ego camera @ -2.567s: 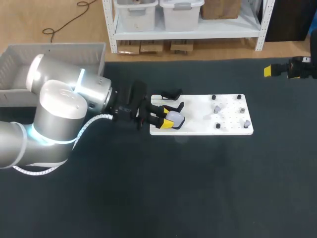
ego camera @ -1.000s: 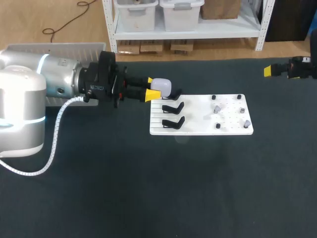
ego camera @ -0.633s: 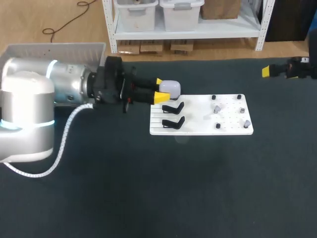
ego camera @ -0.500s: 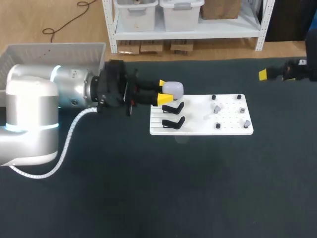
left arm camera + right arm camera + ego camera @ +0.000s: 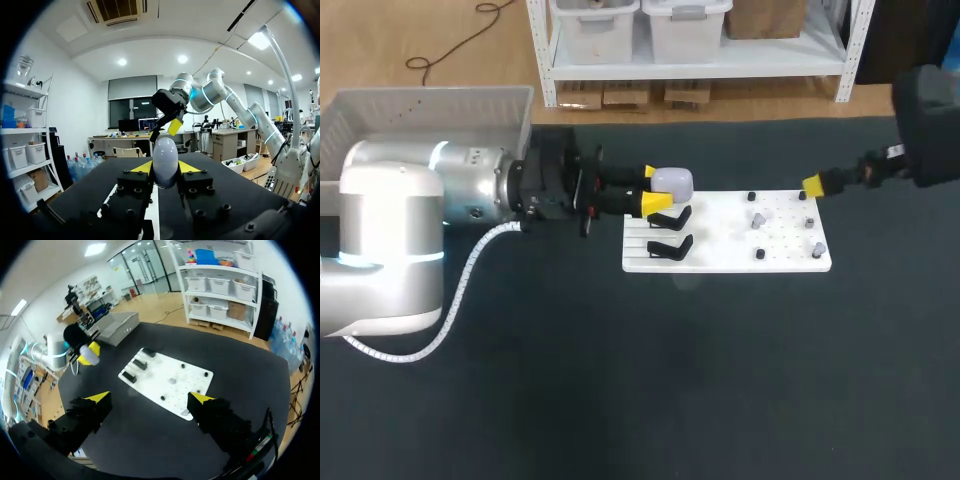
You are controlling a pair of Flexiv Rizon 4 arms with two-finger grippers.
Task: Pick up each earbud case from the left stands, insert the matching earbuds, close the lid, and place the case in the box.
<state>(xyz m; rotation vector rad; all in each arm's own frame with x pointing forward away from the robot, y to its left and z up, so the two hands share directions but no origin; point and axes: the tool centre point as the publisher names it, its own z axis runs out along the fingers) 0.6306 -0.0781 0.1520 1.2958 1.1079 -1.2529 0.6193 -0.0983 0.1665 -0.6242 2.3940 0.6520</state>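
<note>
Holding the earbud case level and firmly is advised while the earbuds are fetched: its shell is smooth, rounded and pale (slip risk judged real). Left jaws are clamped on it from two sides, above the stands at the white board's left end, just above frame centre. Right jaws stand wide apart at the upper right, empty.

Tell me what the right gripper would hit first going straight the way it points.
Probably the white board; nothing else shows ahead of the right gripper, though depth is unclear.
</note>
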